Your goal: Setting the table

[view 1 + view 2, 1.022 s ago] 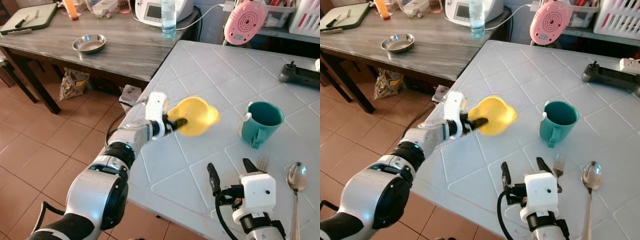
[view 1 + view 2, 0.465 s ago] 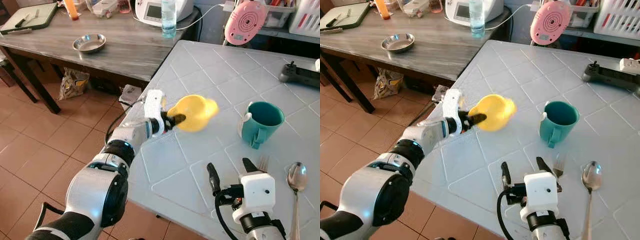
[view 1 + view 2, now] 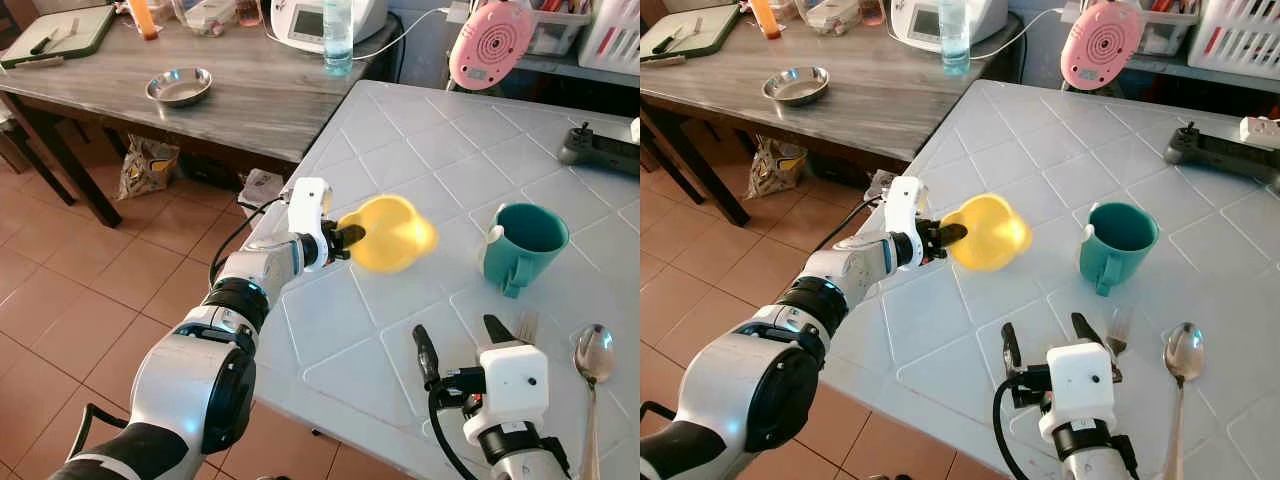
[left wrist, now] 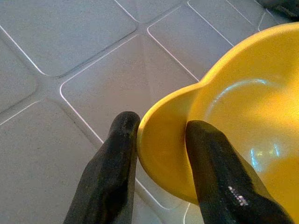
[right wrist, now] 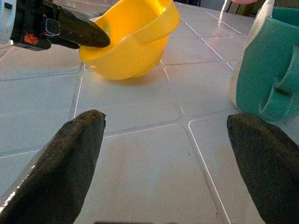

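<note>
Setting: white bench (image 3: 420,150) with a diamond-grid top, filling the right of the frame; terracotta tile floor (image 3: 60,300) at lower left; a grey wood-grain bench (image 3: 210,90) across the upper left.

Yellow bowl (image 3: 392,232): centre of frame, over the white bench near its left edge, tilted. In the right wrist view its base looks to rest on or just above the top; cannot tell which.

Left gripper (image 3: 348,238): jaws parted around the bowl's rim, one finger inside, one outside.

Right gripper (image 3: 458,348): lower centre-right, low over the white bench, jaws released and spread wide, nothing between them.

Teal mug (image 3: 522,245): upright, right of the bowl, apart from it.

Fork (image 3: 525,325): lower right, just beside the right gripper.

Spoon (image 3: 593,370): lower right edge, right of the fork.

Black controller (image 3: 598,150): upper right.

Pink round device (image 3: 490,45): top centre-right, beyond the white bench.

Steel dish (image 3: 178,87): upper left, on the grey bench.

Clear bottle (image 3: 337,35): top centre, on the grey bench.
</note>
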{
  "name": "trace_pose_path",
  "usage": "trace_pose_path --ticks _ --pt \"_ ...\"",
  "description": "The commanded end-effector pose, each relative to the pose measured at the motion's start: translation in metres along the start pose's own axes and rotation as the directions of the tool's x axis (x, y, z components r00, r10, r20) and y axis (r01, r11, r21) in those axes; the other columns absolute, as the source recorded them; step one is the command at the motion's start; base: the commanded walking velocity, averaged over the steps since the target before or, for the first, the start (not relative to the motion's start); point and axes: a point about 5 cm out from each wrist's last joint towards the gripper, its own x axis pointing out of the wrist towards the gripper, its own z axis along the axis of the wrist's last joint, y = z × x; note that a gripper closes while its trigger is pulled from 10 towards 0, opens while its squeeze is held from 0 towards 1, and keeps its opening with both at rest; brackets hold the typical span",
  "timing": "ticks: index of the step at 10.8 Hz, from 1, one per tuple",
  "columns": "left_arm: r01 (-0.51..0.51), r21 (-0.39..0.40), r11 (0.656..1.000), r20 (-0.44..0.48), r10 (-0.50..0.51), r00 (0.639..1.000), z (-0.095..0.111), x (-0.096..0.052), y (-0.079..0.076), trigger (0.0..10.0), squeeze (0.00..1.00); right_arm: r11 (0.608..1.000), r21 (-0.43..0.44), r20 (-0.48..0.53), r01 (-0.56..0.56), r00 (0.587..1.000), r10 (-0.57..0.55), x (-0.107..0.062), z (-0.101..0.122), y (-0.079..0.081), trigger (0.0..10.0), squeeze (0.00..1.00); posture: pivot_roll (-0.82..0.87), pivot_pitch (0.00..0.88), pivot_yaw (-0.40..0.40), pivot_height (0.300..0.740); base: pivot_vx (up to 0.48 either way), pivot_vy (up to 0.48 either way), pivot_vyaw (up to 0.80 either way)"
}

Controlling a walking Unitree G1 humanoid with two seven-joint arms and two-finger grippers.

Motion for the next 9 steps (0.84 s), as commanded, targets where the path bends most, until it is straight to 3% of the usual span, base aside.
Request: trace_pose_path --ticks 1,4,9 --pt "-0.009 0.013 1.000 -0.002 0.009 1.000 0.005 -0.001 0.000 0.0 0.00 1.000 0.005 -0.015 -0.011 1.000 0.011 -0.001 -0.003 0.004 10.0 0.00 -0.07 0.118 0.081 0.740 0.000 0.000 0.00" --pt "-0.043 0.008 0.999 0.011 0.043 0.999 0.011 -0.002 0.003 0.0 0.00 1.000 0.008 -0.010 -0.008 1.000 0.008 0.000 -0.003 0.002 10.0 0.00 -0.07 0.112 0.081 0.740 0.000 0.000 0.00" --pt "-0.145 0.138 0.980 -0.015 0.148 0.989 0.013 -0.006 0.014 0.0 0.00 1.000 -0.026 0.068 0.005 0.998 -0.004 0.011 0.011 -0.002 10.0 0.00 -0.05 0.103 0.082 0.740 0.000 0.000 0.00"
